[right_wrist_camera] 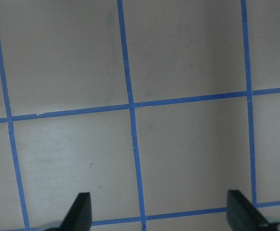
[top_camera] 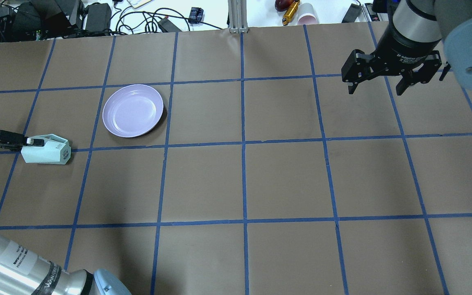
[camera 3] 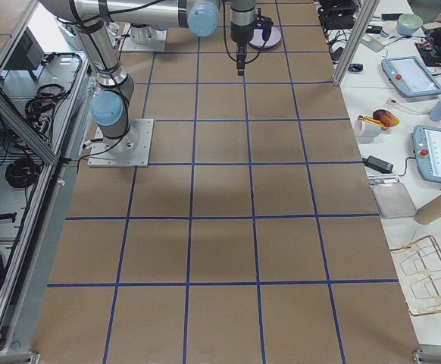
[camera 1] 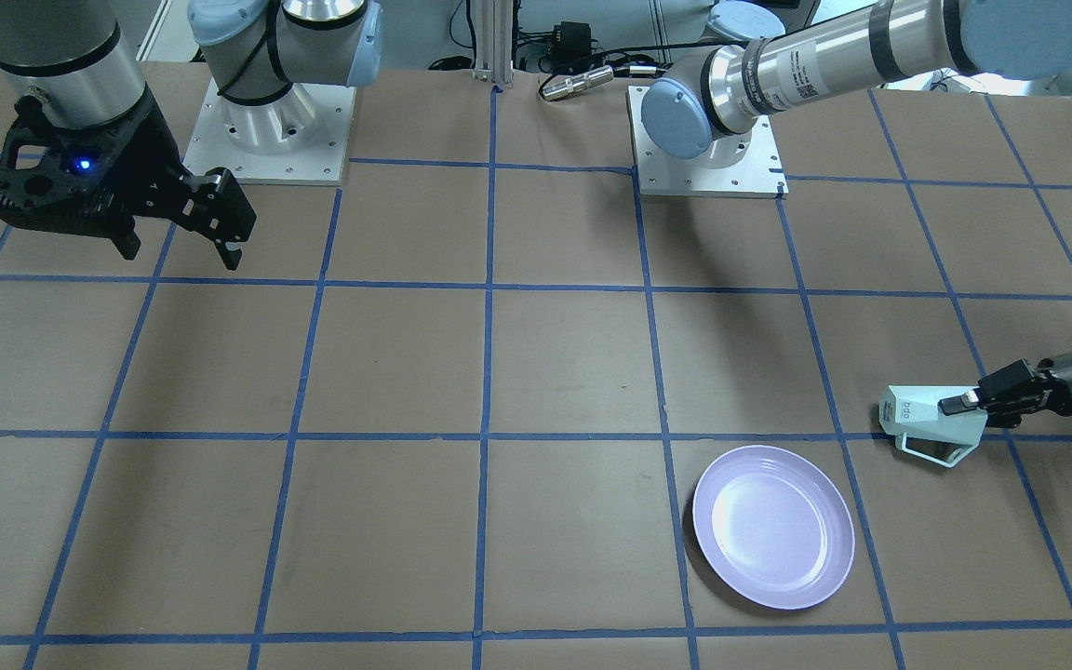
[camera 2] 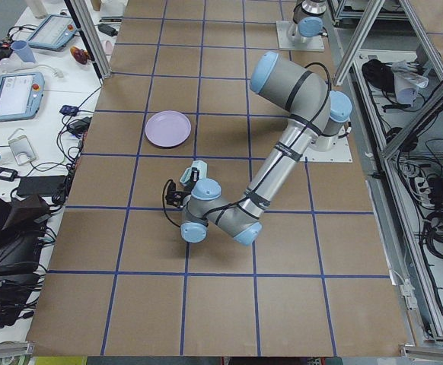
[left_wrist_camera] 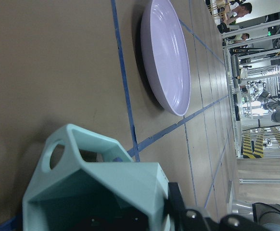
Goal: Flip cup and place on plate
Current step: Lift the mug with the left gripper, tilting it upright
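cup (camera 1: 919,421): pale mint, darker teal inside | plate (camera 1: 773,526): glossy lavender | table (camera 1: 406,363): brown, blue grid lines

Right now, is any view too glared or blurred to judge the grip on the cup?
Front-facing view: sharp, cup logo visible, soft glare on the plate. Left wrist view: cup close and slightly soft, its inside too dark to show the jaws' contact; background bright in places. Right wrist view: table washed pale.
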Available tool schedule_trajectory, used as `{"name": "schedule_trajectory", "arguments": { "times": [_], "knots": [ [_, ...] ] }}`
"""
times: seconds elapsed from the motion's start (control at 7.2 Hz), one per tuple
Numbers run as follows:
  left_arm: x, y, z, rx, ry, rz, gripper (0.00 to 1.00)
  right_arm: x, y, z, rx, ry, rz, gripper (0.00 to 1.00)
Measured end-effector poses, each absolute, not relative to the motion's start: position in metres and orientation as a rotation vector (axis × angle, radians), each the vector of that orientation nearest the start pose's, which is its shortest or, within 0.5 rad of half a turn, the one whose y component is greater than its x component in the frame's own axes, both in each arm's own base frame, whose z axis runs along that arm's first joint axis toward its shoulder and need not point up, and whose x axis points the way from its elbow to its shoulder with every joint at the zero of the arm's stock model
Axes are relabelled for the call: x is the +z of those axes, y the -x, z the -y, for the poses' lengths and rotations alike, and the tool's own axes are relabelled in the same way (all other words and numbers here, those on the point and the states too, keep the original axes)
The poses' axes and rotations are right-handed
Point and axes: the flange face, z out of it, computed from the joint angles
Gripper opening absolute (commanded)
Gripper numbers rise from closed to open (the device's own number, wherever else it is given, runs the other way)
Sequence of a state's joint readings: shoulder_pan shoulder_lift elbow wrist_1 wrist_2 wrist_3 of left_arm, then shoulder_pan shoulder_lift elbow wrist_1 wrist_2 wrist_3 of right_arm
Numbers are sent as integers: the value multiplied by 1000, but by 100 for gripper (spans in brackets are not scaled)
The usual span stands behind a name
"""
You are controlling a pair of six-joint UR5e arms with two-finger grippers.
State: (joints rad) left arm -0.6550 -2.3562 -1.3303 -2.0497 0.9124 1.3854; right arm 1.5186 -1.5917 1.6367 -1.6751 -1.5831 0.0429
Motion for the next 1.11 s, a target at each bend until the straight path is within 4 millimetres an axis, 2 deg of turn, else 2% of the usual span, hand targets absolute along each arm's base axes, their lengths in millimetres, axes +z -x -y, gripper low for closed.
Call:
{"name": "schedule_trajectory", "arguments": {
  "times": [0.42, 0.83, 1.11],
  "knots": [
    [140, -372, 532, 169, 69, 1993, 0, 476, -106, 495, -93, -150, -3149, 100],
    [160, -362, 535, 171, 55, 2005, 0, 476, -107, 494, -94, -150, -3148, 100],
    [163, -359, 535, 171, 48, 2005, 0, 476, -106, 495, -93, -150, -3149, 100]
  ]
}}
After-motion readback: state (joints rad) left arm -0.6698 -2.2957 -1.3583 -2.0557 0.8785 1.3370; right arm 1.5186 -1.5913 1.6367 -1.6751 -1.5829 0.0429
